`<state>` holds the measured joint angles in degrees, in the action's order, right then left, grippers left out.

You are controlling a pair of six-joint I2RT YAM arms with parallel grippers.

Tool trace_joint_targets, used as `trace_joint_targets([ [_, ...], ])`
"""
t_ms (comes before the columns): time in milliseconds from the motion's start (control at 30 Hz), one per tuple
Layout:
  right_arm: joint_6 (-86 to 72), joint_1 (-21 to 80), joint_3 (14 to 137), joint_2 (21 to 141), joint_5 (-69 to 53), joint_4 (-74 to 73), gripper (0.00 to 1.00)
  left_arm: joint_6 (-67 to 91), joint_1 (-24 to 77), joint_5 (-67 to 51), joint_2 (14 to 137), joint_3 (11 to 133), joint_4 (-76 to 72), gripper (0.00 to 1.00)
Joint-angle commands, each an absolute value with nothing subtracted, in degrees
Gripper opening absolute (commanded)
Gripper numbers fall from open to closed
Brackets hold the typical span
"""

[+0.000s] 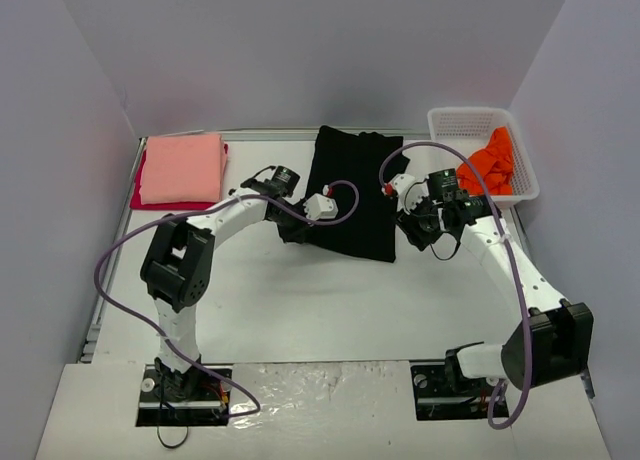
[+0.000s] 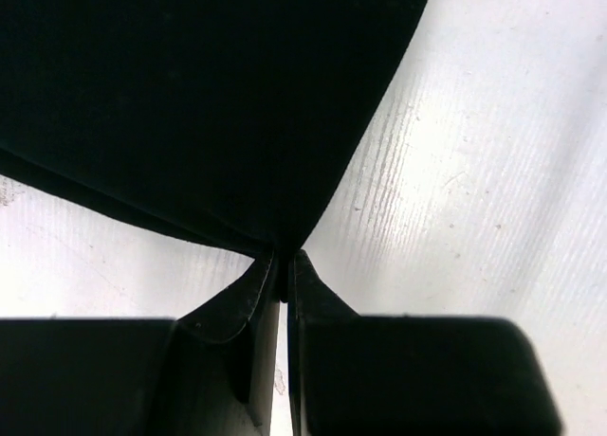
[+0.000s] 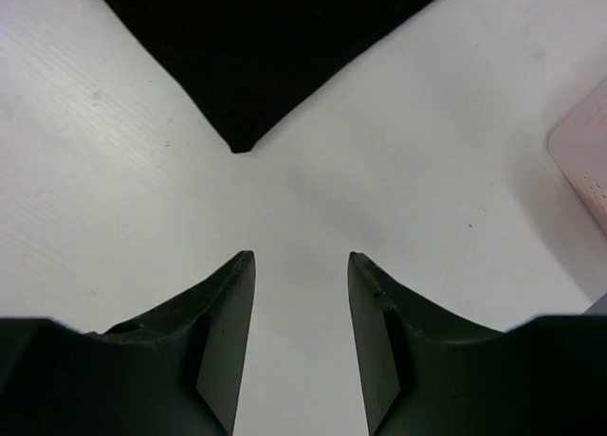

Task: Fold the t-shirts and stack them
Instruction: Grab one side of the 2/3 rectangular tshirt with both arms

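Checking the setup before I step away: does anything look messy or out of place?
Only the orange t-shirt, crumpled in a heap in the white basket at the back right. The pink t-shirt lies neatly folded on the red t-shirt, and the black t-shirt lies spread out.

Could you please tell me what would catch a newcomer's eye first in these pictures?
The large black t-shirt spread mid-table stands out, the left gripper shut on one near corner, the right gripper open just short of the other. A folded pink shirt lies on a red shirt far left; an orange shirt sits crumpled in the white basket far right.
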<state>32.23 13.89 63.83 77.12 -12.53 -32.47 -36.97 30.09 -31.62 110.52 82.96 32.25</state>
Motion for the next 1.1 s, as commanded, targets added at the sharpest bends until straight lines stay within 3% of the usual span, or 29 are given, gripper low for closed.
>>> trace_joint_targets([
  [0,35.2,14.4,61.7,73.3,-20.1,-35.9,0.40,-37.0,29.5,-36.4,111.0,86.0,38.4,0.02],
  [133,37.0,16.9,61.0,76.2,-22.8,-38.0,0.35,-37.0,29.1,-37.0,112.1,87.3,40.3,0.02],
  [433,38.1,22.9,61.6,85.2,-18.5,-38.2,0.39,-35.8,28.0,-38.5,115.1,90.6,44.0,0.02],
  [1067,40.0,22.9,62.9,98.8,-16.0,-31.1,0.43,-35.9,26.6,-44.4,119.8,98.2,51.6,0.02],
])
